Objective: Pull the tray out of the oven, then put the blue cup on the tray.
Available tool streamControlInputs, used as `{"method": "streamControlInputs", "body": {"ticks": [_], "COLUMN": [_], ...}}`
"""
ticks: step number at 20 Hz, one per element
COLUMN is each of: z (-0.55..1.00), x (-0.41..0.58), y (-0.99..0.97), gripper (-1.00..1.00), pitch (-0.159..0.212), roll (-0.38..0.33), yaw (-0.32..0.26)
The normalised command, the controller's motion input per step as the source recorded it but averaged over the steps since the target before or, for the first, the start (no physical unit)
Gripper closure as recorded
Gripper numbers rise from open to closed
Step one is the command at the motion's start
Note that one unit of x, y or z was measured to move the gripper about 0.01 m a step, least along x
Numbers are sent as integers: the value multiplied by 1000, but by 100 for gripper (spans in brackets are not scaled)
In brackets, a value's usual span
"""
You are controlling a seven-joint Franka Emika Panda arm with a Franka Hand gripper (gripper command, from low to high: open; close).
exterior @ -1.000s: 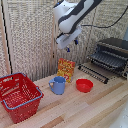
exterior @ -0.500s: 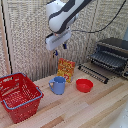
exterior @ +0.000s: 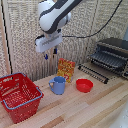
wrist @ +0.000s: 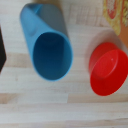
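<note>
The blue cup (exterior: 58, 85) stands upright on the wooden table, its handle toward the exterior view's left; the wrist view looks straight down into the cup (wrist: 48, 48). High above it hangs my gripper (exterior: 50, 54), open and empty. The oven (exterior: 114, 52) sits at the exterior view's right with its ribbed door (exterior: 94, 72) dropped down. Inside the oven the tray (exterior: 107, 59) shows as dark thin bars.
A red bowl (exterior: 84, 85) (wrist: 109, 68) lies just beside the cup, toward the oven. A yellow-orange box (exterior: 65, 69) (wrist: 116, 15) stands behind both. A red wire basket (exterior: 20, 95) fills the table's near left corner. A slatted wall runs behind.
The arm has swung toward the exterior view's left and lowered a little, bringing the gripper from near the box to above the blue cup. Nothing on the table has moved.
</note>
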Motion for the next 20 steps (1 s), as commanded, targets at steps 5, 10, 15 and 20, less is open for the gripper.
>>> {"method": "streamControlInputs", "body": {"ticks": [5, 10, 15, 20], "z": [62, -78, 0, -59], "x": [-406, -367, -470, -387], "y": [65, -226, -401, -533], "gripper": [-100, -100, -100, -100], "pitch": [3, 8, -21, -23], "roll": [4, 1, 6, 44], "yaw": [-3, 5, 1, -2]}}
